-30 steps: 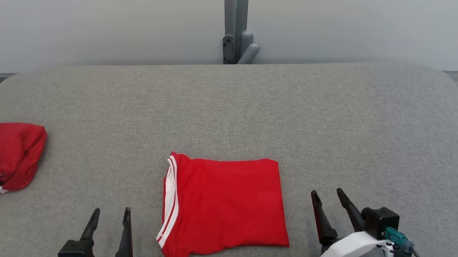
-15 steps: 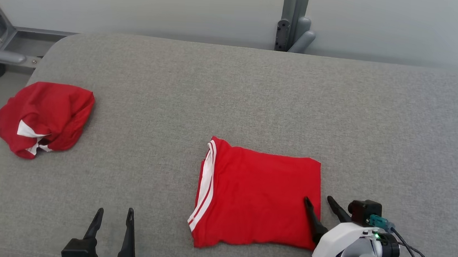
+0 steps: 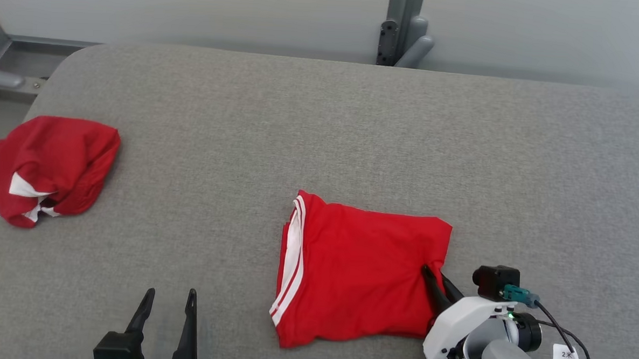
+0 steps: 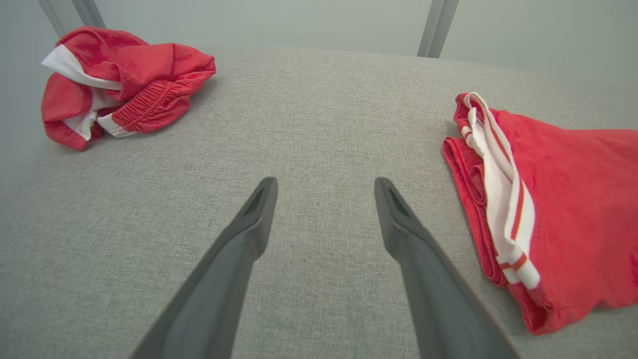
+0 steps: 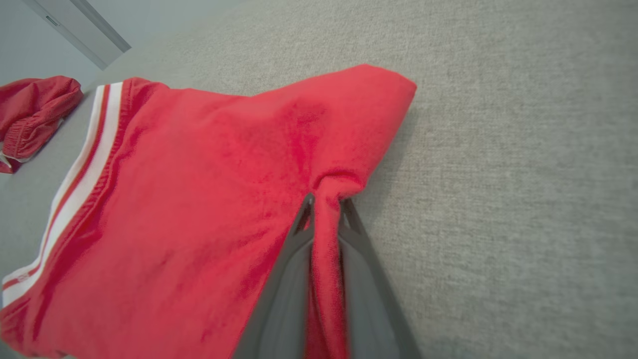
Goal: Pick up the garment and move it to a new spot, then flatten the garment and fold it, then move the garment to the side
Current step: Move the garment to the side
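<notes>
right gripper (image 3: 435, 273): a second ago it stands open over bare counter (image 3: 300, 119), just right of the garment (image 3: 359, 267); now it sits on the garment's right edge, closed on a pinch of red cloth.
fingers (image 5: 284, 279): spread apart before; now nearly together, with a ridge of fabric between them.
garment's right edge: straight and flat before; now puckered and drawn in at the pinch.
head camera: swung toward the counter's left end, bringing its rounded far-left corner further into frame.

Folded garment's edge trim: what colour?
The trim is white with a red stripe; left wrist view shows it best.
</notes>
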